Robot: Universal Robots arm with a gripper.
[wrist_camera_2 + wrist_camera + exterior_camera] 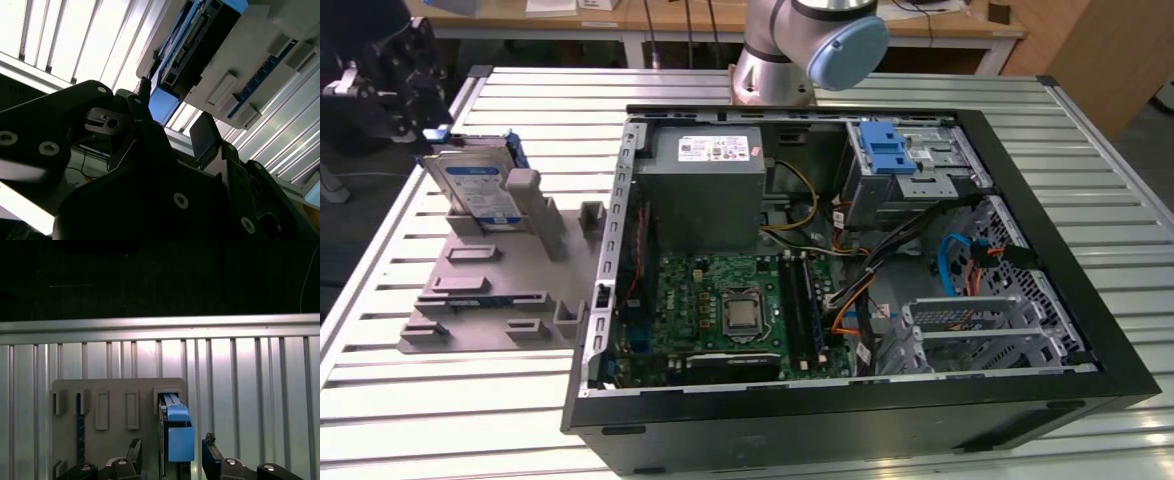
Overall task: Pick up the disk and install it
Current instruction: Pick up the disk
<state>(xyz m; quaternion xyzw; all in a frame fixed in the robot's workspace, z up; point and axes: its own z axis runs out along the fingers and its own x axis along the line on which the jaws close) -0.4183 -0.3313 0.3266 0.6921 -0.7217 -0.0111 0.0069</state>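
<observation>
Disk location: the disk stands on edge in a slot of the grey holder. The holder sits on the slatted surface at the exterior view's left, close beside the open computer case.
Pincer: the pincer hangs at the disk's upper edge with its fingers apart. One finger is on each side of the blue rail, and neither appears to touch it.
Handling: probably dense and rigid, with smooth metal faces; sensitive to knocks.
Hold: best taken across the two flat faces near the free edge, squarely; the plastic rail may flex.
</observation>
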